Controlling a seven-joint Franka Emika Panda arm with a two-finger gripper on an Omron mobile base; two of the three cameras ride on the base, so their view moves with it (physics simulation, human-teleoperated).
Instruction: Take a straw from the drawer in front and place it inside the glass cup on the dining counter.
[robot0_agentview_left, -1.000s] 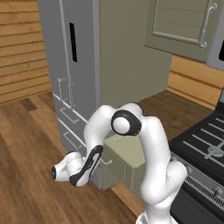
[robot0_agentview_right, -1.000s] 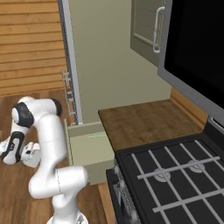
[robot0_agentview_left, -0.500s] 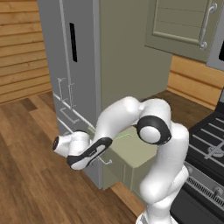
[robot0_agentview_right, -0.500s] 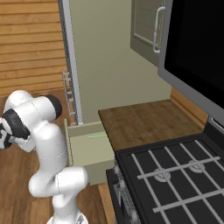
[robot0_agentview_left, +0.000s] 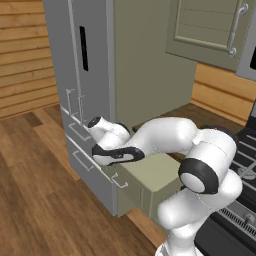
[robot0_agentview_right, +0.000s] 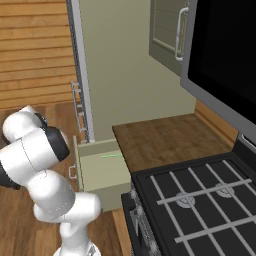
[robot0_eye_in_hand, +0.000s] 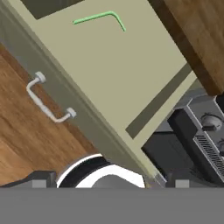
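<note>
Over on the left stands the tall grey fridge with its bar-handled freezer drawers, and just beside it the sage-green drawer is pulled out into the room, its small silver handle facing the wood floor. The arm's gripper hovers out in front of the drawer with its fingers spread wide and nothing between them. Inside, the straw lies flat on the drawer's pale bottom, toward the back edge near the cabinet opening; from the right base camera it reads as a thin green line running roughly side to side, roughly at right angles to the drawer front. Seen from the hand, its long run lies front to back in the drawer with a short bent end kinking off at the right, so it is not quite the straight stick one might expect. To pick it well, I would say the hand needs to travel farther in over the drawer, point straight down, and turn so the fingers straddle the long run crosswise, somewhere near its middle and away from the bend, then descend until the tips nearly touch the bottom before closing. Farther right come the brown countertop and the black stove grates, well apart from the straw.
</note>
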